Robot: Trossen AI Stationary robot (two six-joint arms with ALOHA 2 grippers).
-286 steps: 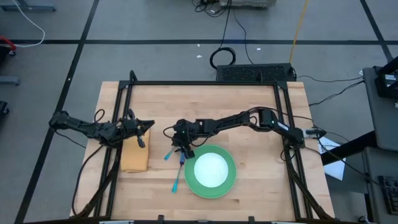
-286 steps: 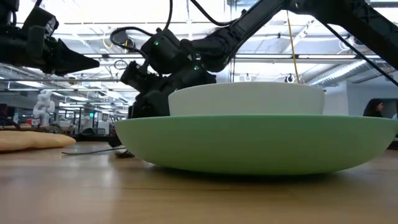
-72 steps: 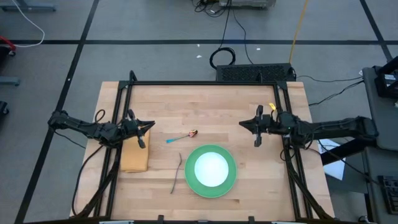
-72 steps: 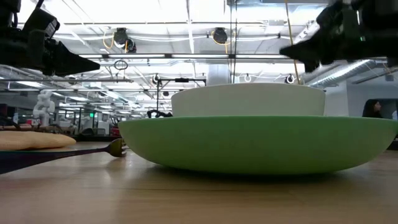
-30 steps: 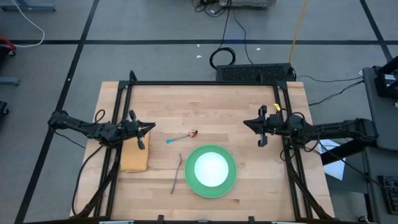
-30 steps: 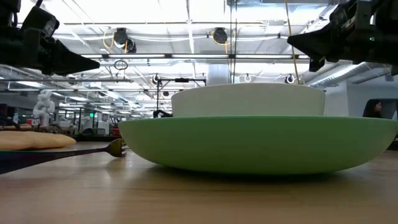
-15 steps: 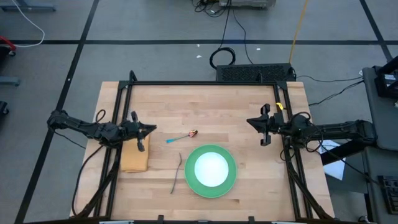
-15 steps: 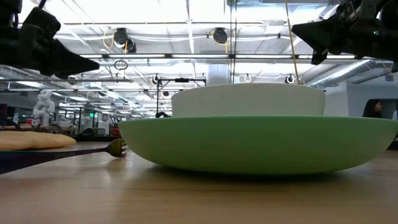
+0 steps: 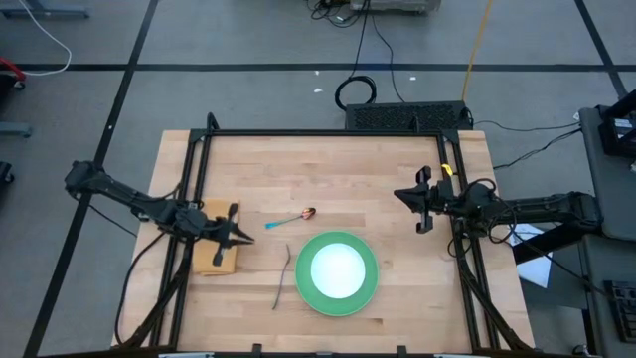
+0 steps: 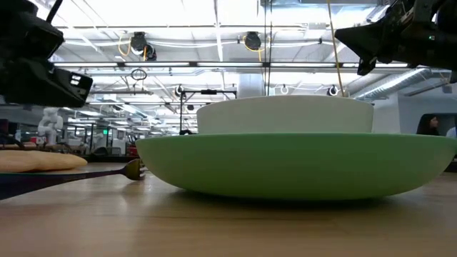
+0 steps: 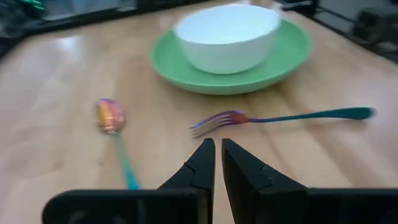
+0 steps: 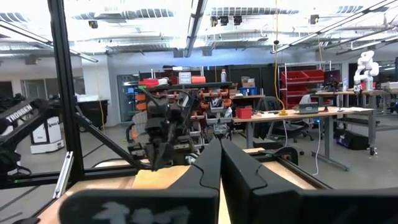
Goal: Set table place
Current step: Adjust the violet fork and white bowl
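Left pincer (image 9: 242,240), nearly shut, empty, above cloth (image 9: 211,256) | spoon (image 9: 290,218) just ahead, handle nearest, bowl pointing away | right pincer (image 9: 399,196) shut, far off

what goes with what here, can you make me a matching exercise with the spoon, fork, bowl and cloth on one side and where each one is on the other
Things:
1. spoon
2. fork
3. white bowl
4. tan cloth

Places:
A. on the green plate
B. under the left gripper
C. lying just left of the plate
D. on bare wood behind the fork

Pairs: 1-D, 2-C, 3-A, 4-B
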